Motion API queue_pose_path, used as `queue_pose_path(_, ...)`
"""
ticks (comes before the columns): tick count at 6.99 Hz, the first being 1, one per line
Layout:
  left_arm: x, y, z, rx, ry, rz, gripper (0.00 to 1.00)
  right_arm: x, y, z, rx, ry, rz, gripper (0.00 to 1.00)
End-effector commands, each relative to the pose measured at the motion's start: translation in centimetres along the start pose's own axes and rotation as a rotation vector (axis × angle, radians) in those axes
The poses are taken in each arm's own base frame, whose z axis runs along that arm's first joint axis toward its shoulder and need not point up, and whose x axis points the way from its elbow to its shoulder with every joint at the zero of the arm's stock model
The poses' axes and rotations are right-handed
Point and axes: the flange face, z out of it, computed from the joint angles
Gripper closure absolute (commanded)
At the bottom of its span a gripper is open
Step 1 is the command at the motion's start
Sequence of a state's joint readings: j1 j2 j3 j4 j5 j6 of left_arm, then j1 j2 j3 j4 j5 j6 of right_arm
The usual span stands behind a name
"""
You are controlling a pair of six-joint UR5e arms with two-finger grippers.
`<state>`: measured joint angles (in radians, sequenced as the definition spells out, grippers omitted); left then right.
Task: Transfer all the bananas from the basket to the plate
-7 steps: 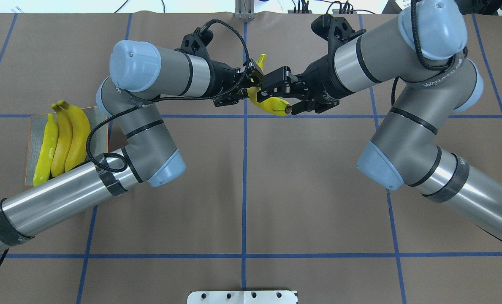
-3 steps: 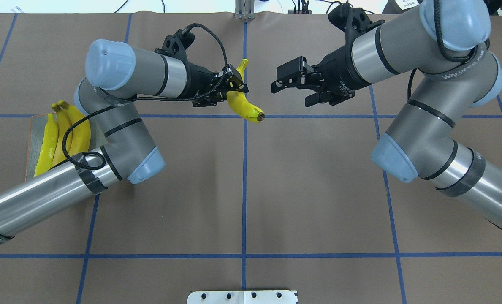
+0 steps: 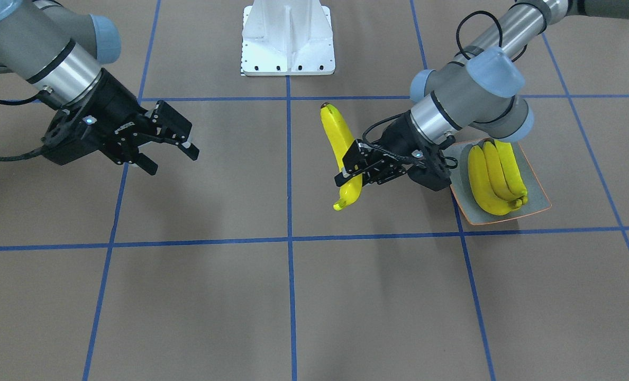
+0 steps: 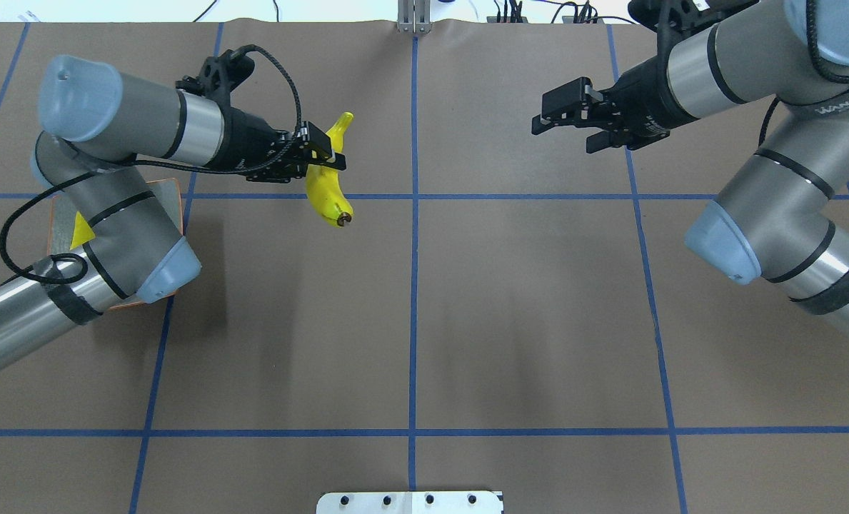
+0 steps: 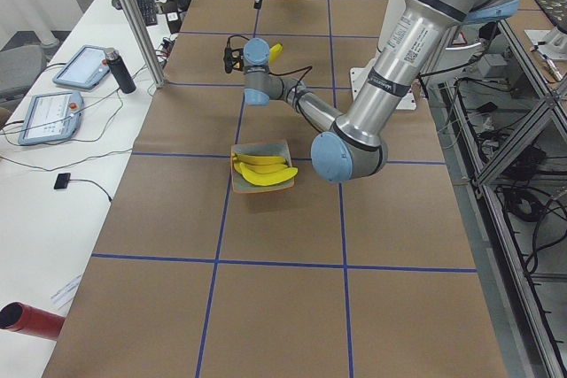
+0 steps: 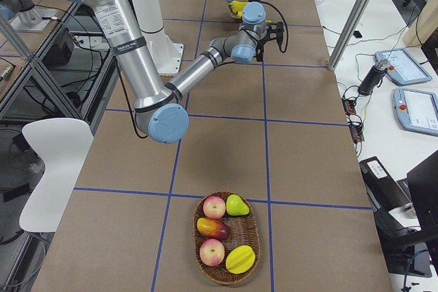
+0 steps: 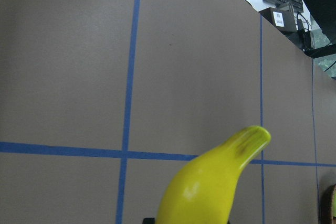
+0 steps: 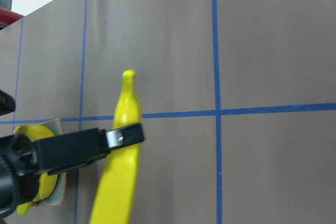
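From overhead the left arm (image 4: 117,228) hides most of the plate (image 4: 173,200) and its bananas (image 4: 81,232); only a yellow sliver shows

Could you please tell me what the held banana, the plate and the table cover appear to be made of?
The held banana looks like moulded plastic: uniform bright yellow with a soft sheen, though real fruit is possible. The plate seems ceramic: matte grey-blue, thin orange rim. The table cover looks like matte brown paper; its sheet edge shows at the far end.
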<state>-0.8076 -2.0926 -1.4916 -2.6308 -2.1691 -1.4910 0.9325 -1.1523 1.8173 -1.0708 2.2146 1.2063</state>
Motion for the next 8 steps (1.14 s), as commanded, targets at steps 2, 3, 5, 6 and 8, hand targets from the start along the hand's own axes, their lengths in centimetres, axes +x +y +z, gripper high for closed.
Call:
queue_pose_path(2, -10.4, 0.2, -8.5, 0.014, -0.022, 0.082, 1.00, 4.9, -1.9, -0.1, -0.043, 0.183, -0.104, 0.00)
queue_pose_path(3, -12.9, -0.1, -11.1, 0.056, -0.038, 0.083, 1.00, 6.7, -1.8, -0.2, -0.049, 0.204, -0.112, 0.00)
queue_pose_path(5, -16.9, 0.4, -12.2, 0.146, -0.090, 0.126, 1.00, 7.2, -1.6, 0.0, -0.055, 0.212, -0.108, 0.00)
queue_pose_path(6, -17.3, 0.0, -11.8, 0.195, -0.111, 0.127, 1.00, 7.2, -1.6, 0.1, -0.057, 0.212, -0.108, 0.00)
queue_pose_path(8, -19.3, 0.2, -11.6, 0.182, -0.161, 0.227, 1.00, 7.1, -1.5, 0.4, -0.061, 0.212, -0.109, 0.00)
